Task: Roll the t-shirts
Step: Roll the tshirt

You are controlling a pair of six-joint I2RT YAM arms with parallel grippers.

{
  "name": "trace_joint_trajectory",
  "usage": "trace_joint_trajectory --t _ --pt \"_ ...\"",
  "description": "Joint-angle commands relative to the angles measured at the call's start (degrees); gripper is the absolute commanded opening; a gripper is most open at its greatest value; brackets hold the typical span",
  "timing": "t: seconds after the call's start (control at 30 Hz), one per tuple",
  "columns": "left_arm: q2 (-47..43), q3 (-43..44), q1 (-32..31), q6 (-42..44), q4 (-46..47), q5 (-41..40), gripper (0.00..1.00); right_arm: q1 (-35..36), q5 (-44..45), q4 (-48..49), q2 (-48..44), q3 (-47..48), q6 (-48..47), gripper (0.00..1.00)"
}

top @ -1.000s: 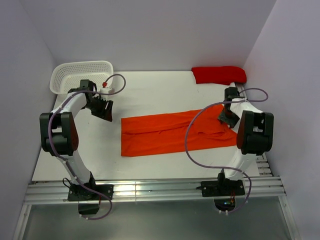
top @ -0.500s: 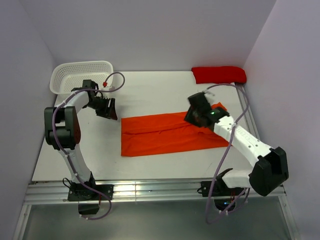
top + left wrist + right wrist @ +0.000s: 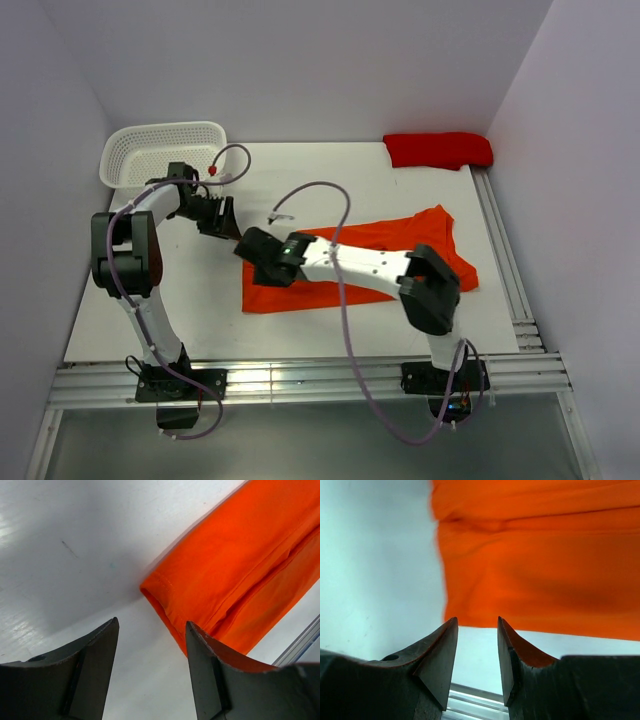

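White table (image 3: 320, 180) between lilac walls (image 3: 300, 60) bears orange t-shirt (image 3: 400, 235).

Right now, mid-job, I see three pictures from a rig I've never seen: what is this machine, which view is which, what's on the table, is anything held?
Two robot arms are bolted at the near edge of a white table, each ending in a two-finger gripper. The wide picture is from a fixed camera above and behind them. The close-ups are from a camera on each wrist; the dark wedges there are that gripper's fingers. On the table: an orange t-shirt folded into a long strip, a red t-shirt bundled in the far right corner, a white basket far left. The left gripper is open near the strip's far left corner. The right arm reaches across the strip; the right gripper is open over its left end. Neither holds anything.
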Motion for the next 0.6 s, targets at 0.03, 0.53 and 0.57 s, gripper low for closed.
trace_joint_trajectory --t 0.03,0.53,0.57 --pt "1.1 0.4 -2.4 1.2 0.3 2.6 0.62 3.6 0.4 -4.1 8.2 10.5 1.4 0.45" --pt "4.2 -0.5 -5.0 -1.6 2.3 -1.2 0.62 6.6 -2.8 -3.5 18.4 16.9 1.4 0.47" --pt "4.2 -0.5 -5.0 -1.7 2.3 -1.2 0.61 6.8 -2.7 -3.6 18.6 17.2 1.4 0.47"
